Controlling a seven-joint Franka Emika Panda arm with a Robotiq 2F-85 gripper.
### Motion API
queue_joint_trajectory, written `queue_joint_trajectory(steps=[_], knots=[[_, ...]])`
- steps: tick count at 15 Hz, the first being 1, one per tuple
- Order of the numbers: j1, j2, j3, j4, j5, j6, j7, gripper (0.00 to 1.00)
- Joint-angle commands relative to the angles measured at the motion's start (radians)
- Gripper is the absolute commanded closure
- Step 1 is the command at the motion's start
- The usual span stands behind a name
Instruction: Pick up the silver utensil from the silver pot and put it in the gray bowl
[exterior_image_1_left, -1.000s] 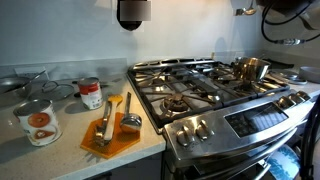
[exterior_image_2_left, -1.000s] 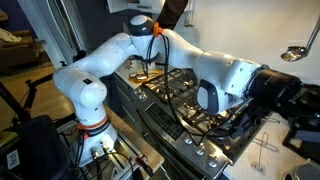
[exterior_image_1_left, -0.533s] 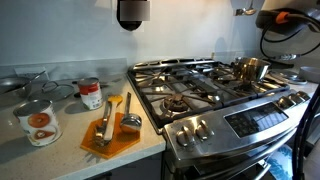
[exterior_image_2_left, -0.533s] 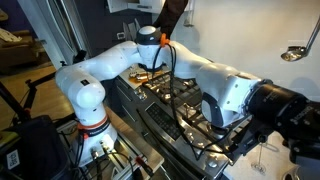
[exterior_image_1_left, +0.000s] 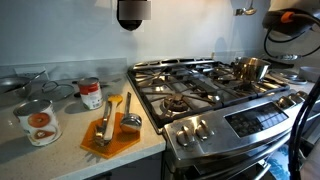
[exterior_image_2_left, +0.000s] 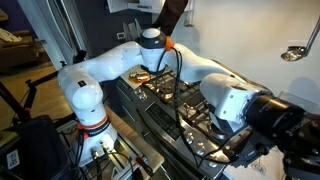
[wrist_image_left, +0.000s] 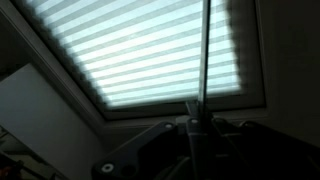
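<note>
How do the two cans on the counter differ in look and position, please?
The front can looks bigger than the back can. The front can's label is white with an orange picture; the back can's is mostly red. The front can is farther from the stove than the back can. Both stand upright on the counter.

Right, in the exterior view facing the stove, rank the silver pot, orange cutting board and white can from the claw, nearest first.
The claw is out of view; part of the arm is at top right.
1. silver pot, back right on the stove.
2. orange cutting board, on the counter beside the stove.
3. white can, counter's far left.
</note>
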Motion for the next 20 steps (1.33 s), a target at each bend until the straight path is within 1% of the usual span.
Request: queue_joint_trajectory(steps=[1,4,7,9,12,14,17,18,20], knots=[[-0.101,-0.072,0.099,0.186,0.107,0.134,-0.18,0.99],[-0.186,-0.103,0.176,0.341,0.149,0.182,-0.315,0.99],[-0.275,-0.131,0.242,0.485,0.16,0.166,-0.441,0.99],[-0.317,-0.157,0.283,0.541,0.143,0.105,-0.511,0.99],[-0.392,-0.19,0.358,0.623,0.152,0.064,-0.61,0.99],[-0.435,-0.202,0.404,0.665,0.155,0.048,-0.654,0.99],[-0.504,-0.2,0.473,0.738,0.165,0.069,-0.708,0.99],[-0.443,-0.188,0.418,0.661,0.128,0.055,-0.638,0.96],[-0.474,-0.188,0.445,0.692,0.13,0.055,-0.657,0.96]])
